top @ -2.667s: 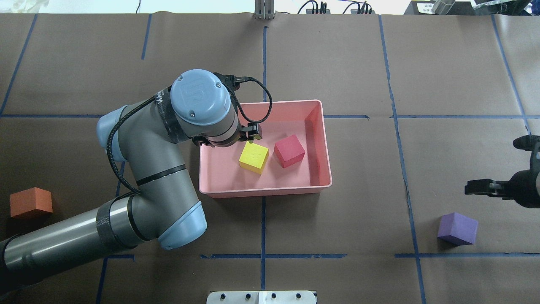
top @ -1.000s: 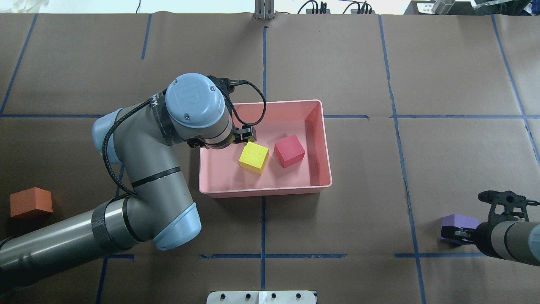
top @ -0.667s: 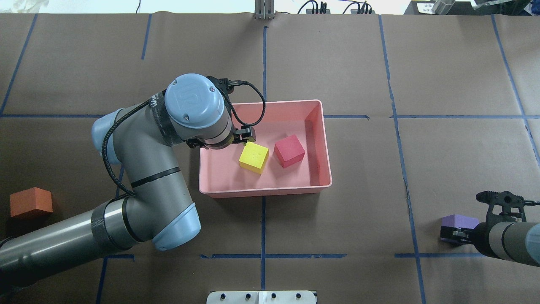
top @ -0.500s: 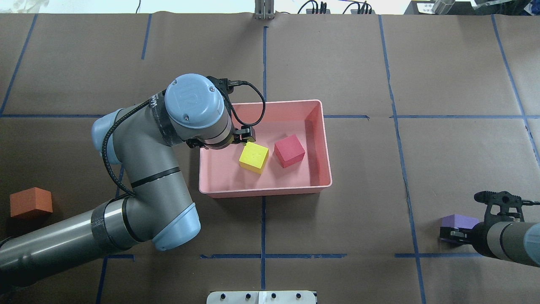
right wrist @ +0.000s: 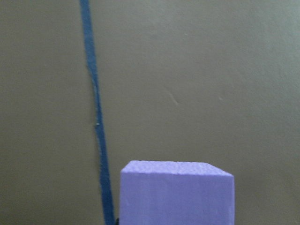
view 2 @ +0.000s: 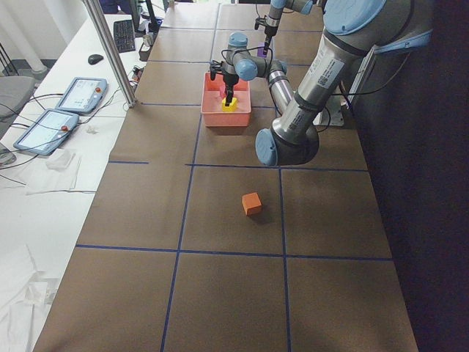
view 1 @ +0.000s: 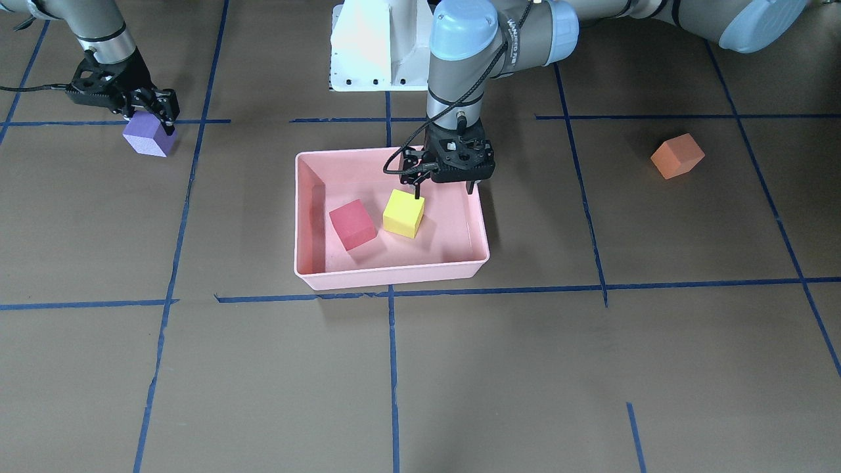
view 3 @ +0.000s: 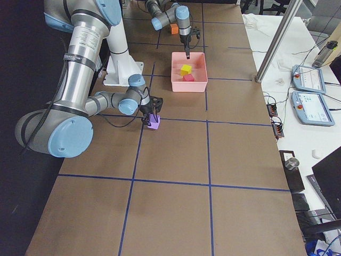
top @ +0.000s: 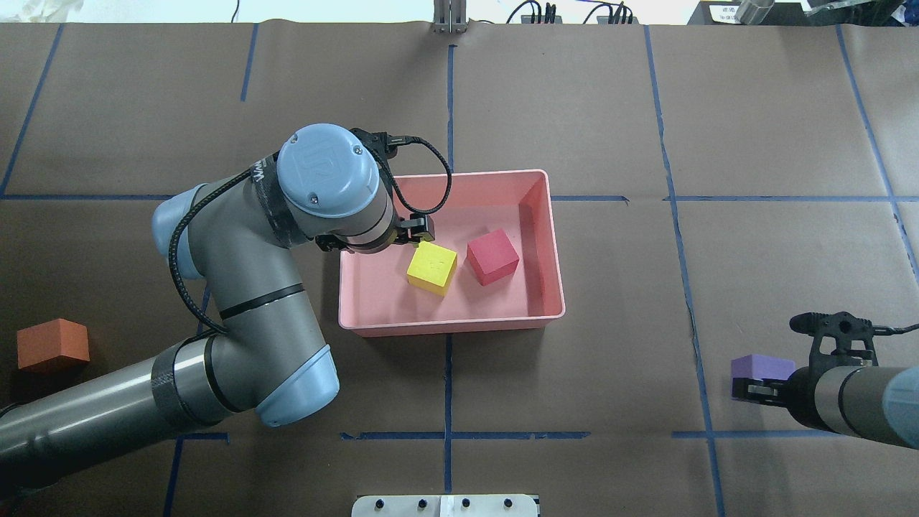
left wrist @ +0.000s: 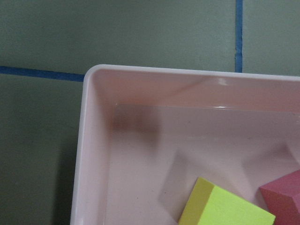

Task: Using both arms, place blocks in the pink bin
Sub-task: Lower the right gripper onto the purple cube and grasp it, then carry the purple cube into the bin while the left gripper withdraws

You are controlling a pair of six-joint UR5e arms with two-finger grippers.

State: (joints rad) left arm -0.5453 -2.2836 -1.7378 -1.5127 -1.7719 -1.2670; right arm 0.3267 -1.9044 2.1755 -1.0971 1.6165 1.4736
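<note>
Purple block (top: 759, 368) has shifted, clamped in right end effector (view 1: 152, 117), partly hidden overhead; left end effector (view 1: 445, 190) spread wide, empty.

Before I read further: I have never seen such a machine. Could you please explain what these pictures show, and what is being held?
This is a robot at a table marked with blue tape lines. Its left arm and right arm each end in a two-finger hand. One picture looks from across the table, one from above and behind the robot, two from the table's ends, and two from small cameras on the wrists. A pink bin holds a red block and a yellow block. The left hand hangs open and empty over the bin, close to the yellow block. The right hand grips the purple block. An orange block lies alone on the table.
</note>
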